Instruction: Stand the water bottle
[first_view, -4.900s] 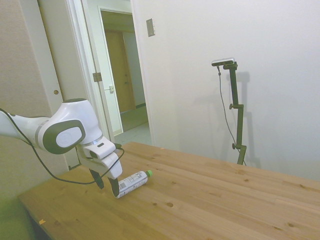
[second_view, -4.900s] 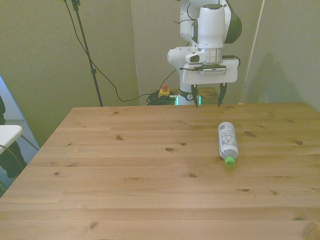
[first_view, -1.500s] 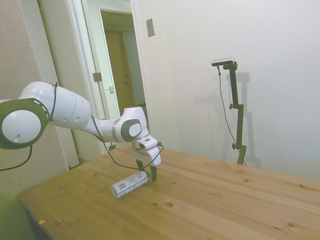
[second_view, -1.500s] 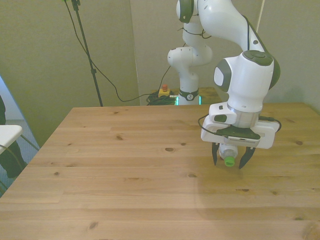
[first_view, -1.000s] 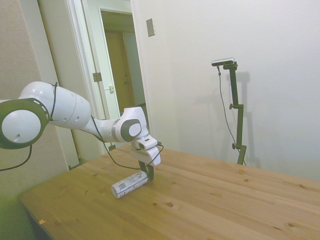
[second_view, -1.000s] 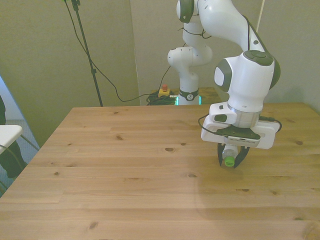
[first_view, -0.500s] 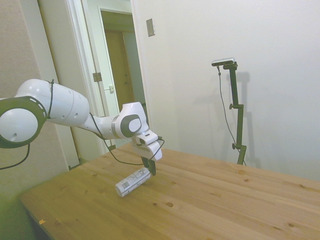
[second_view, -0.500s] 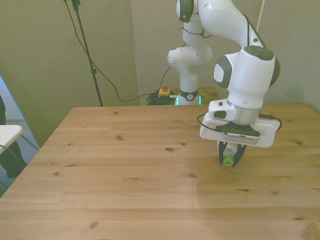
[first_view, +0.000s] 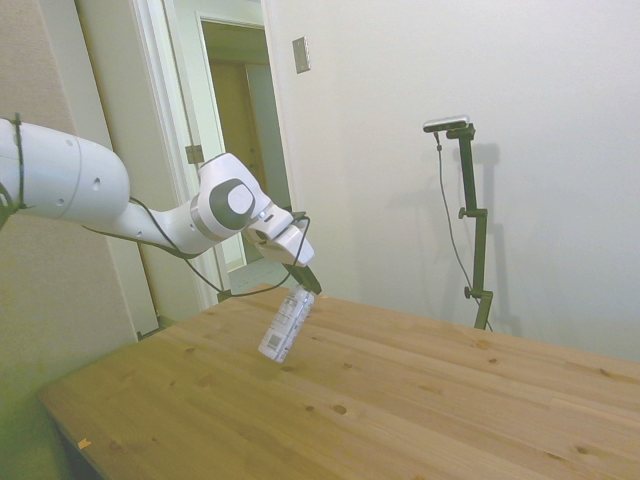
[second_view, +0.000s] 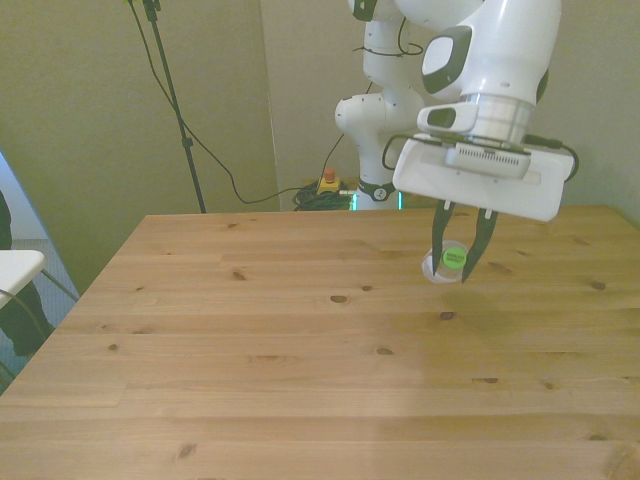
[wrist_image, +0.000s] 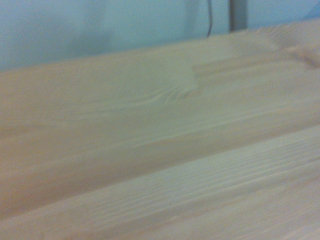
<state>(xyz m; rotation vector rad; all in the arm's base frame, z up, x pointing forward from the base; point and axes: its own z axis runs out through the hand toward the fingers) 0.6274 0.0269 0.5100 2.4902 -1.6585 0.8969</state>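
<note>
The end effector was pinching the water bottle at its green-capped neck, one dark finger on each side of the cap, as the front view showed. Half a second before, the bottle had hung low and nearly flat, its base close to the table; now it had been carried clear of the wood and swung steeply, so that in the side view its base pointed toward about 7 o'clock and its cap toward 1 o'clock. A second and a half back the fingers had been spread around the cap while the bottle lay on the table.

In the front view the bottle sat at roughly 2 o'clock from the table's middle, cap toward the camera. The wrist view showed blurred boards and the wall beyond.

The lift and most of the turn seemed done. What probably remained was finishing the tilt to vertical, lowering the base onto the wood, and letting go without toppling the bottle.
</note>
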